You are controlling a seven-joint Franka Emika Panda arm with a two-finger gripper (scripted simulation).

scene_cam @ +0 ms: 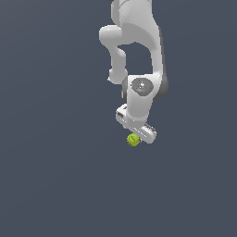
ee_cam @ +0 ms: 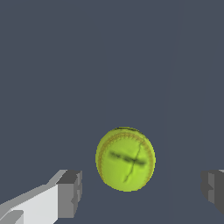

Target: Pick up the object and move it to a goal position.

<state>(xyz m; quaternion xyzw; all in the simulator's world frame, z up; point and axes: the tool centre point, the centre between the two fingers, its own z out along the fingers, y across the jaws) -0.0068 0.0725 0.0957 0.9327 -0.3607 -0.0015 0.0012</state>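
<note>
Ball (scene_cam: 133,139) sits on the dark flat floor (scene_cam: 55,176), just below image centre in the exterior view, at about 7 o'clock from the gripper (scene_cam: 137,132), partly tucked under the white hand's lower edge. Arm (scene_cam: 139,41) comes down from 12 o'clock. Wrist view: ball (ee_cam: 125,159) lies between the two fingers, one grey pad (ee_cam: 70,194) on one side and the other pad (ee_cam: 213,190) on the far side, clear gaps both sides, nothing touching it. Jaws spread wide, holding nothing. Ball is round, so no long axis; yellow-green with stitched seam curve near the rim and a dark blurred smear crossed by a thin dark line on the face toward the camera. Cannot tell from the exterior view how high the fingers are above the floor.
</note>
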